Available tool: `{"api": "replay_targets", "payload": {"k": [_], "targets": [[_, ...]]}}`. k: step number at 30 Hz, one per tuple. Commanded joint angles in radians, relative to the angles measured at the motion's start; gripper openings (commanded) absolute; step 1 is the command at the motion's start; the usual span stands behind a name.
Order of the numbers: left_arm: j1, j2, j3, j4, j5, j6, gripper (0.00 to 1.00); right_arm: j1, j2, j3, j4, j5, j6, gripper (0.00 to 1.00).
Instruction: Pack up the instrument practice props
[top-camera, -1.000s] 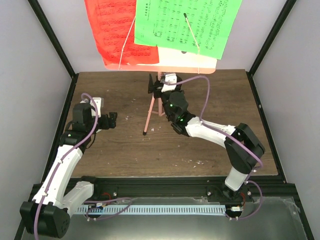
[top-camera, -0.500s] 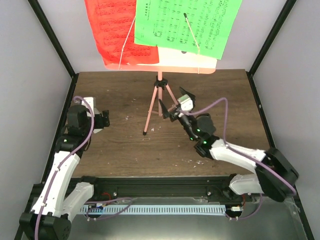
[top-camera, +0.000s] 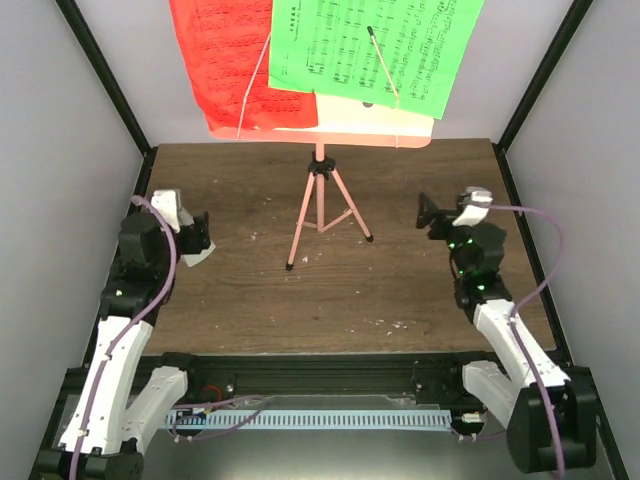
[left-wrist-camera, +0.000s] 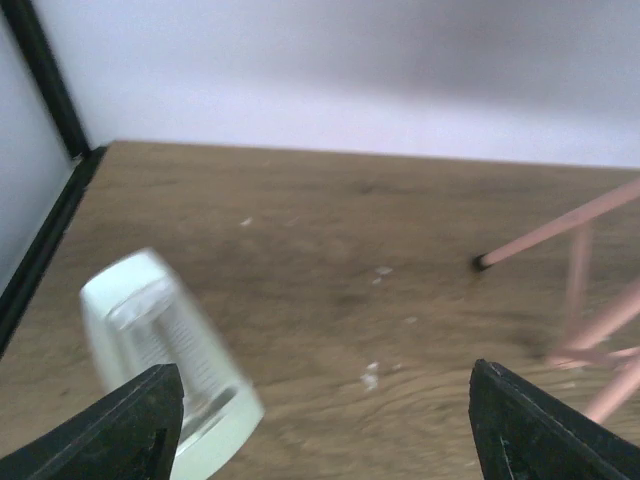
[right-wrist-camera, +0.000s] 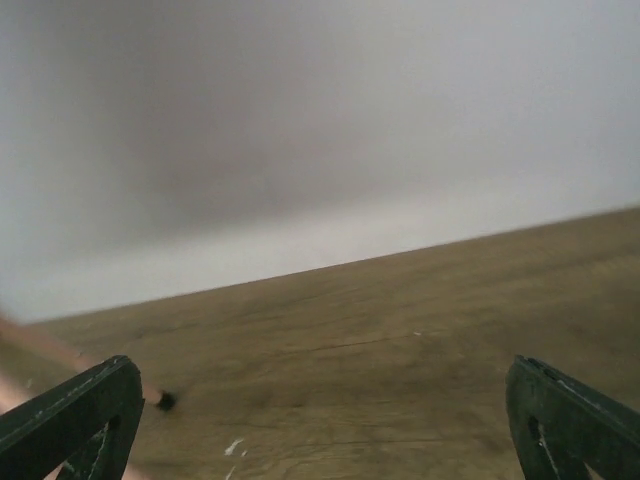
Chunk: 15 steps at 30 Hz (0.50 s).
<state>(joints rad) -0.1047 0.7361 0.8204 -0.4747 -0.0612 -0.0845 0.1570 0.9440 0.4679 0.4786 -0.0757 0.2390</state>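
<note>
Currently, the left gripper (left-wrist-camera: 325, 405) is hovering with fingers wide and empty, with the blurred metronome (left-wrist-camera: 165, 370) sitting just beside one finger. The right gripper (right-wrist-camera: 320, 400) is gaping wide and holding nothing. The music stand (top-camera: 320, 168) is standing between them, carrying the red page (top-camera: 230, 60) and the green page (top-camera: 370, 45). Risk: closing off-centre would be knocking the metronome over.
</note>
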Motion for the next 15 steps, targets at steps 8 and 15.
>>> {"api": "replay_targets", "payload": {"k": [8, 15], "targets": [[-0.129, 0.113, 0.510, -0.033, 0.523, -0.228, 0.63, -0.298, -0.171, 0.418, -0.361, -0.402, 0.362, 0.98], [-0.266, 0.289, 0.693, 0.013, 0.649, -0.328, 0.59, -0.241, -0.097, 0.665, -0.354, -0.870, 0.349, 0.84]]}}
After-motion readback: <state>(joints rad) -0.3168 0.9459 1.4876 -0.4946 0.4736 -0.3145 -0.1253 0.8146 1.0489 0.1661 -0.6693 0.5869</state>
